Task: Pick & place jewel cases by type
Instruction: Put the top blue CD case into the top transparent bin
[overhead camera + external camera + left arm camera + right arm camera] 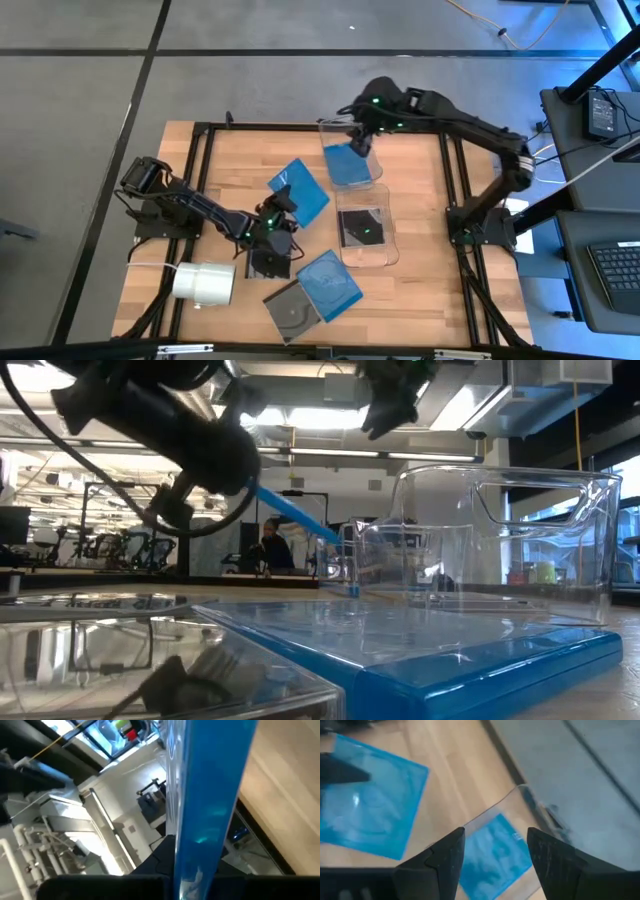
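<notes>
My left gripper (273, 214) is shut on a translucent blue jewel case (300, 190) over the table's middle. In the left wrist view that case (210, 805) shows edge-on. My right gripper (360, 141) hangs open above the far clear bin (327, 127). Another blue case (492, 855) lies flat in that bin, below the open fingers. The near bin (388, 255) holds a dark case (362, 228). A dark case (268, 263), a blue case (328, 283) and a grey case with a disc (290, 311) lie flat on the table. My left gripper pinches the blue case at one edge (192, 870) between its two fingers, coming level from the table's left. The case sticks out beyond the fingers toward the right and far side, tilted (290, 510). I cannot tell whether its low corner (352, 590) touches the table.
A white cylindrical roll (205, 283) lies near the left near corner. The two clear bins stand one behind the other right of the middle. A black frame (200, 150) borders the wooden table. A person (272, 545) sits in the room behind.
</notes>
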Tool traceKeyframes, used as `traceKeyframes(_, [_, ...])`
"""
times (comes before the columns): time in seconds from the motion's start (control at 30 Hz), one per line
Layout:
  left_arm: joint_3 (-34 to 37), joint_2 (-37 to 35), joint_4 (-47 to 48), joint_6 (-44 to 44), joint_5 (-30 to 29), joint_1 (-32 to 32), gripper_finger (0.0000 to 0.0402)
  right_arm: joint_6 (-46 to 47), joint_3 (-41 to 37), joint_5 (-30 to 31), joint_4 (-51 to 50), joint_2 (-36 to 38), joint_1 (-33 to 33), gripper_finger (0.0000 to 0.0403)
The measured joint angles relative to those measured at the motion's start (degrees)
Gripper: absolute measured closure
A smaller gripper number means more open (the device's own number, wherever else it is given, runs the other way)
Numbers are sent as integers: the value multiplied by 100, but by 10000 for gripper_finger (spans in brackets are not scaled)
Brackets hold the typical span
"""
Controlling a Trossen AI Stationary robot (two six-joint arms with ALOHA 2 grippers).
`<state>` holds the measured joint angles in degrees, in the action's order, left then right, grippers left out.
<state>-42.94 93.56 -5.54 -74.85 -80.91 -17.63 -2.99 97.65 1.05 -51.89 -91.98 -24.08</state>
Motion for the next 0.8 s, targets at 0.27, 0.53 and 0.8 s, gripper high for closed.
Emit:
traceKeyframes(0.27, [-3, 0, -1327, -539, 259, 137, 392, -67, -1074, -239, 767, 801, -252, 185])
traceKeyframes(0.53, [-93, -226, -1628, -815, 254, 404, 390, -193, -1181, -222, 668, 882, -426, 185])
traceKeyframes(0.8, [-85, -745, -2937, 940, 561, 1048, 380, -204, -1183, -220, 629, 835, -480, 185])
